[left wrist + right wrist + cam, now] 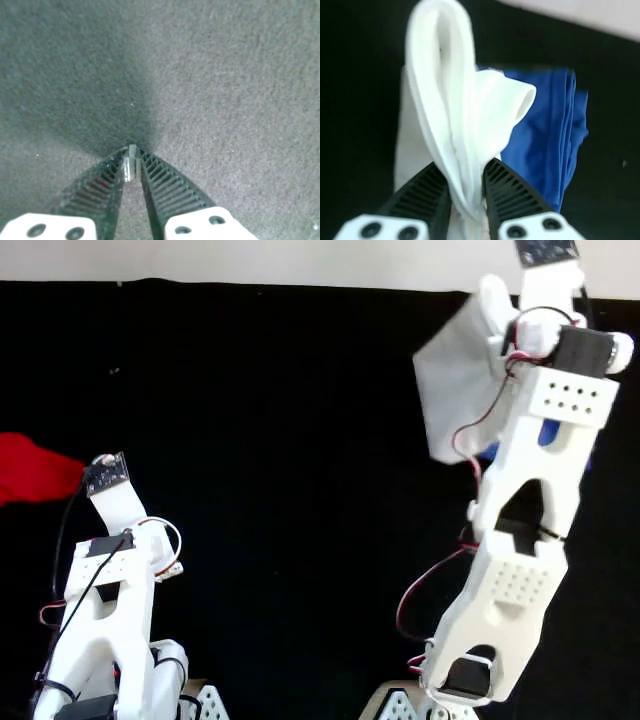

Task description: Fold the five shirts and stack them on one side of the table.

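White shirt [455,125]: a folded bunch of it is pinched between the fingers of the right end effector [466,170]. The rest loops up past the fingertips. In the high view it hangs as a pale sheet [455,390] from the raised arm, at the far side of the desk.
Right end effector: grasping the white shirt, both ribbed pads [495,180] pressed on the cloth.
Blue shirt [550,125]: folded, flat on the desk below the right end effector, just beside the hanging white fold. Contact between the two cannot be told.
Left end effector [131,152]: clenched, fingers meeting at the tips, pointed down close over bare desk cloth.
Red shirt [30,468]: bunched on the desk near the left end effector, on its outer side, apart from the fingers.
Desk [280,440]: dark cloth cover under both end effectors.
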Motion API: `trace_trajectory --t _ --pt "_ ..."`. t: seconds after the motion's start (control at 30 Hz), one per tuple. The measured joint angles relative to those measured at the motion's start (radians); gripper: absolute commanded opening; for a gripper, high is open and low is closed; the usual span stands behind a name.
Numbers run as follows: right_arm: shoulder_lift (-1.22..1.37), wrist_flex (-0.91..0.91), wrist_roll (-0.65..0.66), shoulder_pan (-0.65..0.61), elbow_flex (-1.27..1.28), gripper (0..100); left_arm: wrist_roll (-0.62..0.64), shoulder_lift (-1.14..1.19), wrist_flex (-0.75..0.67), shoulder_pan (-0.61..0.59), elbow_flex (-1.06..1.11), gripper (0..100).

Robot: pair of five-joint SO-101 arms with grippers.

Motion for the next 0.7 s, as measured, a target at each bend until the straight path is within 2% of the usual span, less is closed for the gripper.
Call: trace_trajectory --t 0.17,0.33,0.57,0.7 --pt "-0.066 -0.002 0.0 -0.025 -0.002 0.6 0.0 0.0 0.0 0.0 0.0 1" --pt "-0.058 -0.011 0.0 0.025 -0.002 0.6 0.0 0.0 0.0 0.0 0.0 1" --pt "0.196 -0.184 0.0 0.186 -0.002 0.6 0.0 0.0 0.0 0.0 0.0 1" --pt "0.341 -0.242 0.0 0.224 -0.003 0.9 0.0 0.0 0.0 0.0 0.0 1"
